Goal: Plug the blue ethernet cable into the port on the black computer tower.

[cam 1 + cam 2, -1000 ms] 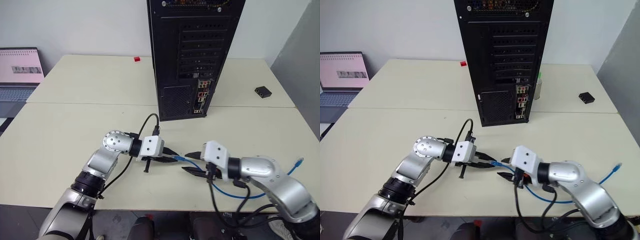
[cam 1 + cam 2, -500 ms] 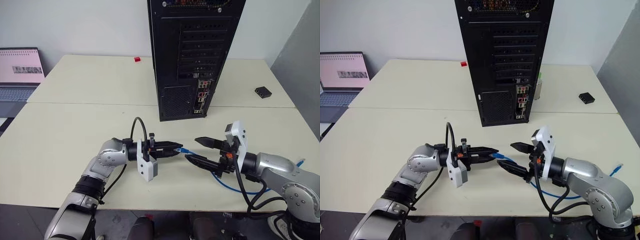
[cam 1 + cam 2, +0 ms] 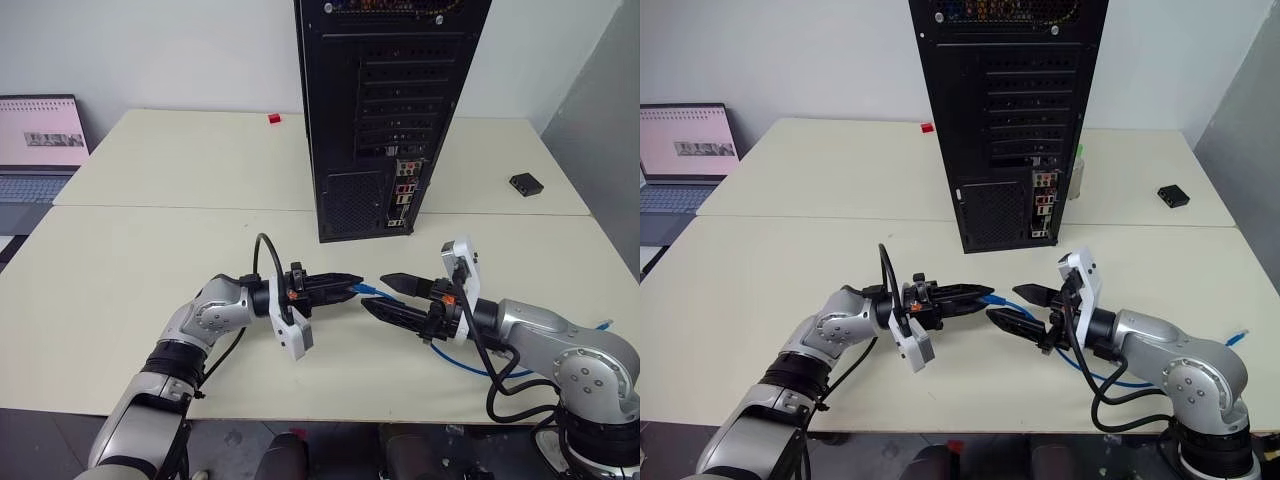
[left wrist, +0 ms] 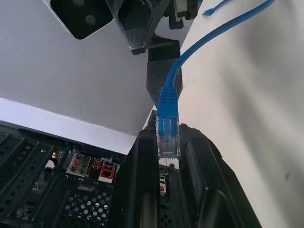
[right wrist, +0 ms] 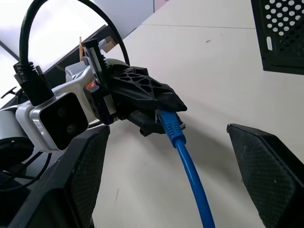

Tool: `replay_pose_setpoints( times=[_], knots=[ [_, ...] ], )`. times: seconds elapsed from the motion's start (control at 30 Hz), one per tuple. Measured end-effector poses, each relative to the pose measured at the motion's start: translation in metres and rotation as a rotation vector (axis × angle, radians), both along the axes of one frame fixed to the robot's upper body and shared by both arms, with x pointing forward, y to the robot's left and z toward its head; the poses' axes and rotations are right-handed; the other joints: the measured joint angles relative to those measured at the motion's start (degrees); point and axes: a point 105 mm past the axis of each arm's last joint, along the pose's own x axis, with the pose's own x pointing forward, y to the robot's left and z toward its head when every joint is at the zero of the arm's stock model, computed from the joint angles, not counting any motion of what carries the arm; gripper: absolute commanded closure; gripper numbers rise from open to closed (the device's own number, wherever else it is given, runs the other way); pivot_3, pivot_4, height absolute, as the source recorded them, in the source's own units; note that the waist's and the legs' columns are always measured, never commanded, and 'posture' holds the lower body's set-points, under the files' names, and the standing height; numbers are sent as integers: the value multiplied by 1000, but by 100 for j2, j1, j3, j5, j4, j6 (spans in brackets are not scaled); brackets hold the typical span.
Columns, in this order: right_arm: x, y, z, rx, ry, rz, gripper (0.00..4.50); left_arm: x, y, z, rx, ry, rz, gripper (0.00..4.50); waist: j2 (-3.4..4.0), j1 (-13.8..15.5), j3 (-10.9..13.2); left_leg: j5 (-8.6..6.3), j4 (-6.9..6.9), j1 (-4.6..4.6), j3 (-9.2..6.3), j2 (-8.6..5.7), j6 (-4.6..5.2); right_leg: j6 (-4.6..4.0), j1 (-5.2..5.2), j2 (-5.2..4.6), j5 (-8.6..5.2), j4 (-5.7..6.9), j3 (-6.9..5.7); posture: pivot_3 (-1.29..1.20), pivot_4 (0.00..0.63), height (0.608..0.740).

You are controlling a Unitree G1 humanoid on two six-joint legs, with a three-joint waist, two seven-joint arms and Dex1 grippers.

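left eye view: the left gripper (image 3: 352, 290) is clamped on the pale clear plug end of the thin bright blue ethernet cable (image 3: 478, 367), above the cream tabletop (image 3: 150, 250) and level, pointing toward the robot's right. a second ago the white wrist housing sat on top of this gripper; it now hangs below, so the wrist has rolled while the grip held. the right gripper (image 3: 383, 292) faces it with fingers spread wide on either side of the cable and apart from it. a second ago it was lower and narrower. judgement: a hand-over or re-grip of the plug is being prepared, and insertion has not begun.

right eye view: the tall black metal computer tower (image 3: 1010, 120) stands upright behind both grippers, well apart from the plug. its strip of coloured connectors (image 3: 1043, 200) faces the robot; the port itself is too small to single out. the cable's slack trails off to the right side of the tabletop.

left wrist view: the clear plug (image 4: 167, 137) sits pinched between the two black fingers (image 4: 142, 190), its blue boot and cord leading away toward the right gripper.

right wrist view: both wide-set black fingers (image 5: 266, 166) flank the cable without contact. judgement: the plug must still be turned toward the tower.
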Motion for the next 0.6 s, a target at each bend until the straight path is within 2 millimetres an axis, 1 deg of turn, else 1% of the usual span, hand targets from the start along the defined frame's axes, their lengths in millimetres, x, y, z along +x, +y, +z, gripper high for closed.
replay_pose_setpoints(
  times=[0.13, 0.3, 0.4, 0.47, 0.5, 0.6],
  knots=[
    [0, 4, -3, -2, 11, 14, 314, 1, 0, 0, -7, -8, 5, 4203, 0, -1, 0, 0, 0, -1, 0, 0, 0, 0, 0, 0, 0, 0, 0, 0, 150, 740],
    [2, 8, -2, -9, -1, 24, 314, 0, -1, -1, 1, -14, 1, 4203, 0, -2, 0, 0, 0, 0, 0, 0, 0, 0, 0, 0, 0, 0, -1, 0, 150, 740],
    [5, 8, -3, -12, -3, 17, 824, 1, 0, 0, -4, -19, 6, 4204, 0, -2, 0, 0, 0, 0, -1, 0, 0, 0, 0, 0, 0, 0, -1, 0, 150, 740],
    [5, 9, -4, -12, 1, 23, 1323, 1, 0, 0, -7, -20, 7, 4203, 0, -1, 0, 0, 0, -1, -1, 0, 0, 0, 0, 0, 0, 0, -2, 0, 150, 740],
    [5, 10, -4, -12, 1, 25, 1483, 1, 0, 0, -11, -20, 6, 4204, 0, -1, 0, 0, 0, -1, -1, 0, 0, 0, 0, 0, 0, 0, -2, 0, 150, 740],
    [6, 11, -4, -11, 0, 27, 2179, 0, -1, -1, -14, -19, 3, 4203, 0, -2, 0, 0, 0, -1, -1, 0, 0, 0, 0, 0, 0, 0, -2, 0, 150, 740]
  ],
)
